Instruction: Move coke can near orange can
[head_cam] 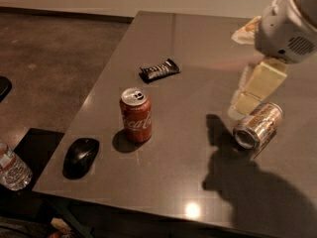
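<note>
The coke can [135,114] is red with white script and a silver top. It stands upright on the grey table [198,43], left of the middle. The orange can [258,124] is silver and orange-tan. It lies on its side at the right, open end facing the front left. My gripper [242,105] hangs from the white arm [290,26] at the upper right. It is just above and left of the orange can and well right of the coke can.
A black snack bar wrapper [159,70] lies behind the coke can. A black computer mouse [80,156] sits near the table's front left corner. A plastic water bottle [12,168] lies below the table at the left. A tan finger of my gripper shows at the back right.
</note>
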Robot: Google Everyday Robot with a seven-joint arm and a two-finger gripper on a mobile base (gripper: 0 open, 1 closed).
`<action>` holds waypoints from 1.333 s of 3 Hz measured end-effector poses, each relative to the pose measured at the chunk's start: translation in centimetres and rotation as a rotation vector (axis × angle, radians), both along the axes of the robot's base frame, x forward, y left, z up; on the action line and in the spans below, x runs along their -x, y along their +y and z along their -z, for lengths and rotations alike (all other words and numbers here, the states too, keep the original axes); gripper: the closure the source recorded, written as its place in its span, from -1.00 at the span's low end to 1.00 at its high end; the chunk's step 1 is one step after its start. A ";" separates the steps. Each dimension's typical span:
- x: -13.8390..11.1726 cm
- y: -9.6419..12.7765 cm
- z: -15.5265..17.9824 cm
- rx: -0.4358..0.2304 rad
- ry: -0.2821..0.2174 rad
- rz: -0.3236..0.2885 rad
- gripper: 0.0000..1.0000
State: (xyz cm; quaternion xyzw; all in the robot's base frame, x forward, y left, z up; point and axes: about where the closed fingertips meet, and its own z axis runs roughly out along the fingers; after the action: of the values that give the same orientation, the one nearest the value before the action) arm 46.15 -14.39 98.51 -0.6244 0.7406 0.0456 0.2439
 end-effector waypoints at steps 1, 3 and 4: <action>-1.1 5.2 0.8 -0.107 -0.001 -0.100 -1.00; -2.7 12.5 3.3 -0.208 0.030 -0.259 -1.00; -2.8 14.2 4.8 -0.215 0.055 -0.300 -1.00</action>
State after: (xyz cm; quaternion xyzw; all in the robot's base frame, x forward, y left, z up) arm 48.90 -0.18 93.74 -0.6968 0.6364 0.1772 0.2794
